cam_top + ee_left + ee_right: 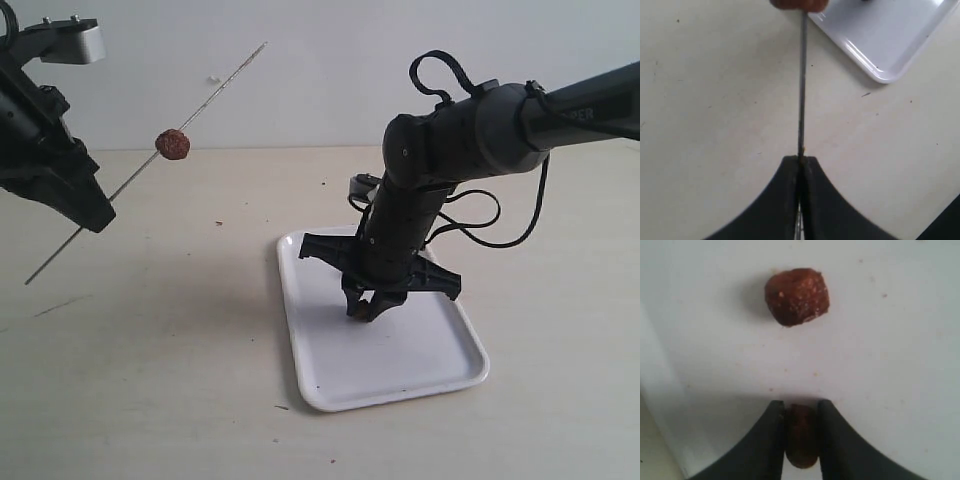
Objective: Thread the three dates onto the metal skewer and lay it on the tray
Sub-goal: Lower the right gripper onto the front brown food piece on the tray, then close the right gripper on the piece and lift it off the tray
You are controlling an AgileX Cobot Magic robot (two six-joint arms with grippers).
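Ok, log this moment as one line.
left end effector: shut on metal skewer | threaded date: on skewer | right end effector: shut on second date | third date: loose on tray

three dates (172,144) (797,296) (801,437), one skewer (801,90), one tray (400,368)

Left arm (30,130): 10 o'clock in exterior view, raised; left gripper (800,159) aims toward 5 o'clock, jaws pressed together on metal skewer (801,90).
Right arm (480,125): enters from 2 o'clock, wrist bent down; right gripper (368,310) vertical, jaws pinching date (801,437).
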